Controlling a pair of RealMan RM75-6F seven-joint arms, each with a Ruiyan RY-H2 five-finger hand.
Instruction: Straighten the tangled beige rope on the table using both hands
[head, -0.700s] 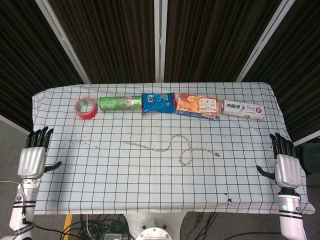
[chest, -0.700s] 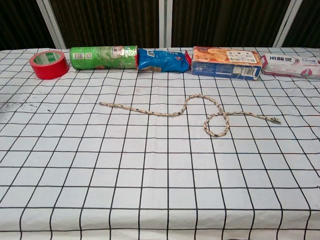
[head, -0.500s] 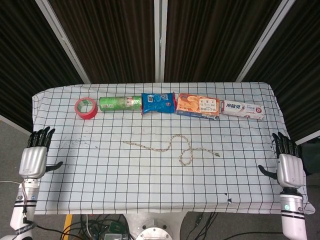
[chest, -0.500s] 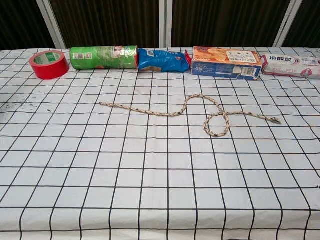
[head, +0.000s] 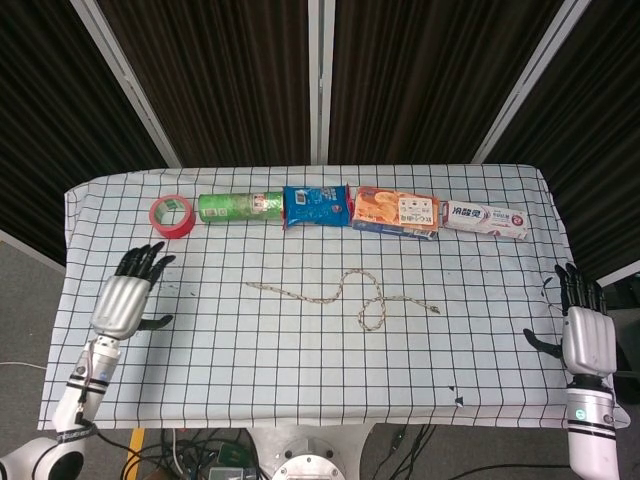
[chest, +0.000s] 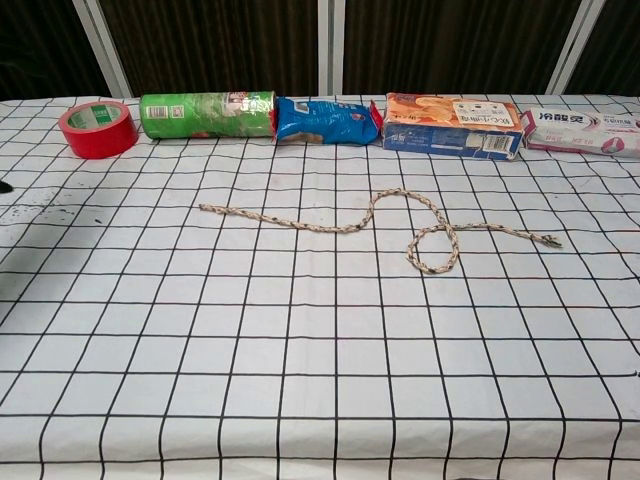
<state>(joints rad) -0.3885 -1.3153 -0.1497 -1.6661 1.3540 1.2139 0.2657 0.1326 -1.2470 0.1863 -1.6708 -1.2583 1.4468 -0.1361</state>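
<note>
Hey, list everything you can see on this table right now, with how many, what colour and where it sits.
rope: one, beige with dark flecks, mid-table, wavy with a loop near its right end
tape roll: one, red, far left of the back row
canister: one, green, lying on its side beside the tape roll
snack bag: one, blue, middle of the back row
cracker box: one, orange and blue, right of the bag
toothpaste box: one, white and pink, far right of the back row
tablecloth: one, white with black grid
left hand: one, silver and black, open, over the table's left edge
right hand: one, silver and black, open, beside the table's right edge
</note>
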